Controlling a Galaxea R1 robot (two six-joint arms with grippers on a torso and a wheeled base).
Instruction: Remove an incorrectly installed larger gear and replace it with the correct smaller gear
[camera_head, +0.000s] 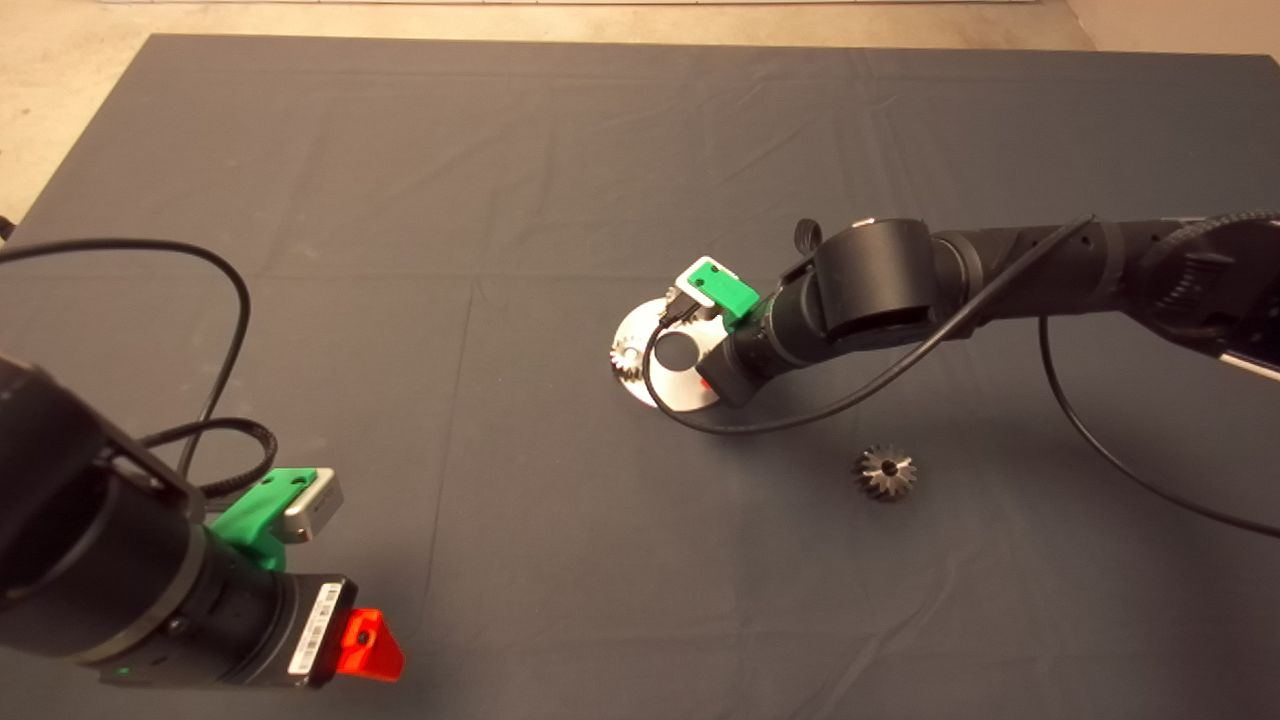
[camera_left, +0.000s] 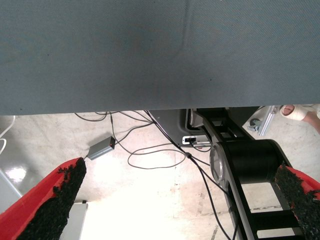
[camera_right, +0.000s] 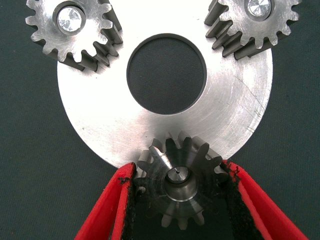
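the right gripper (camera_right: 177, 200) is over the round silver plate (camera_right: 235, 115) near mid-mat, its jaws closed against both sides of the smaller gear (camera_right: 177, 187), which sits on a pin at the plate's edge. two pale silver gears (camera_right: 72, 30) (camera_right: 255, 20) sit on pins at the plate's far rim, either side of its centre hole. the larger gear (camera_head: 885, 472) lies alone on the dark mat (camera_head: 400, 200), well apart from the plate, between it and the bench's near edge. the left gripper (camera_left: 175, 200) is parked at the lower left, jaws wide with nothing between them, over the floor and cables beyond the mat.
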